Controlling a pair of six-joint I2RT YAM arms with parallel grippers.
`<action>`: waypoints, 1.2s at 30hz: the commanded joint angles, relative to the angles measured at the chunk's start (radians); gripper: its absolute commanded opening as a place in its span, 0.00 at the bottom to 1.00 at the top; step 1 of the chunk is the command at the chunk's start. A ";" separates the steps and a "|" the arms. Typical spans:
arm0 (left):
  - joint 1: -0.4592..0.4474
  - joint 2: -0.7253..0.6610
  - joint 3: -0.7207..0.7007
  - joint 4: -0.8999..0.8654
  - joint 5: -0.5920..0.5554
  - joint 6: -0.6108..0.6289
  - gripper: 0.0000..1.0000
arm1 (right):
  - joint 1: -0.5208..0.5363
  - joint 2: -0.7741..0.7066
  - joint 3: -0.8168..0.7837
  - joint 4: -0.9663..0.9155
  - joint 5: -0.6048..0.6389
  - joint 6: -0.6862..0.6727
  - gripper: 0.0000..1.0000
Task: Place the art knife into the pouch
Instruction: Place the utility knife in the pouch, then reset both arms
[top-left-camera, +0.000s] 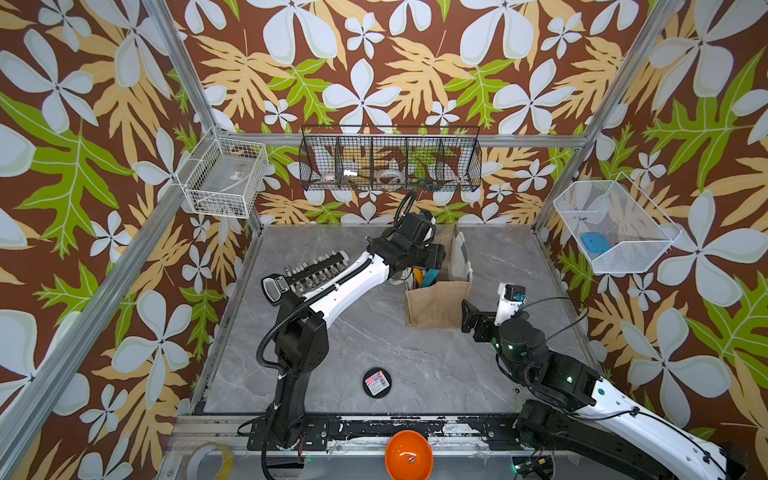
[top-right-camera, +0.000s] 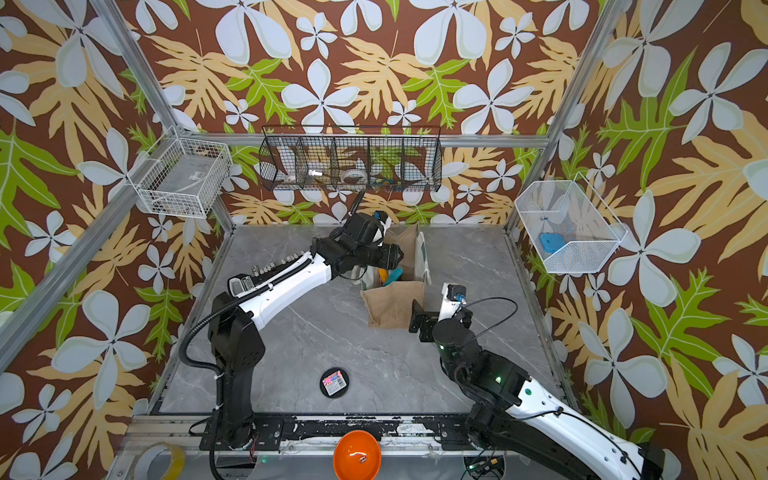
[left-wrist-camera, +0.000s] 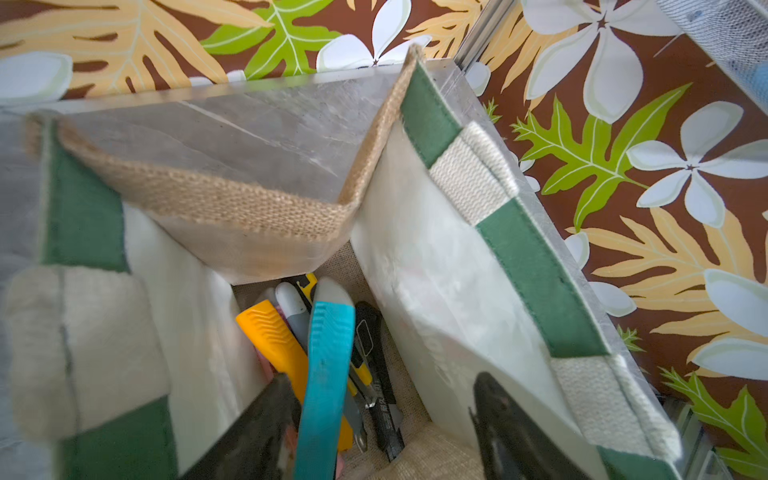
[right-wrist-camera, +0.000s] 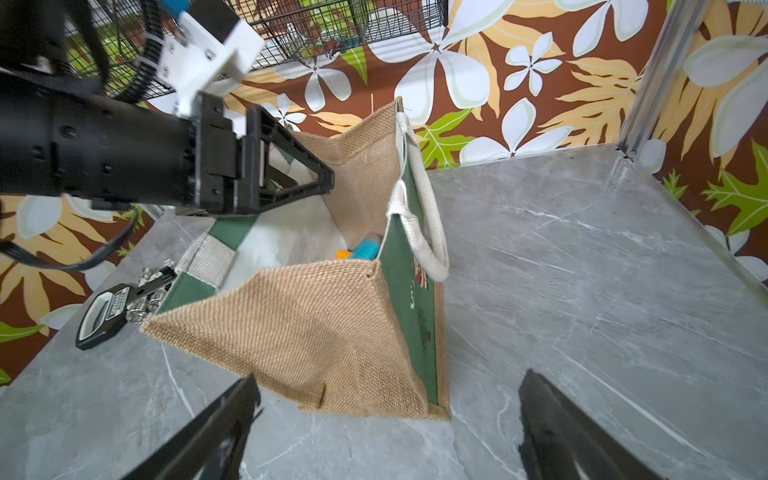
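**Desk:** Where is the art knife?

**Operator:** I see the teal art knife (left-wrist-camera: 328, 357) inside the pouch (right-wrist-camera: 299, 324). It leans on end among other cutters, with a yellow cutter (left-wrist-camera: 270, 332) on one side and a black cutter (left-wrist-camera: 382, 399) on the other. In both top views its teal end shows through the open mouth.

**Desk:** And your left gripper?

**Operator:** My left gripper (left-wrist-camera: 382, 376) hangs over the pouch's mouth with its jaws spread wide and nothing clamped. The knife sits between the fingers, close against one of them. I can't tell whether it touches.

**Desk:** How does the pouch stand?

**Operator:** It is upright on the grey table (right-wrist-camera: 582, 291), toward the back, with its mouth gaping. The green printed panel faces my right side, and a white handle (right-wrist-camera: 432, 232) droops over it.

**Desk:** And the right arm?

**Operator:** My right gripper (right-wrist-camera: 390, 376) is well above the table, just beside the pouch's burlap side. Its jaws are fully apart and it is empty.

**Desk:** Anything else on the table?

**Operator:** A rail of sockets (top-left-camera: 311, 270) lies partly under my left arm, near the pouch. A round black tin (top-left-camera: 377, 382) sits near the front, well apart from it.
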 joint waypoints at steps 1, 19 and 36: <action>-0.001 -0.058 -0.025 0.015 -0.055 0.044 0.99 | 0.000 0.011 0.010 -0.016 0.033 0.016 0.99; 0.019 -0.656 -0.654 0.361 -0.513 0.031 1.00 | -0.632 0.223 -0.022 0.272 -0.300 -0.037 1.00; 0.438 -1.083 -1.610 1.088 -0.724 0.141 1.00 | -0.714 0.110 -0.495 0.750 0.161 -0.143 1.00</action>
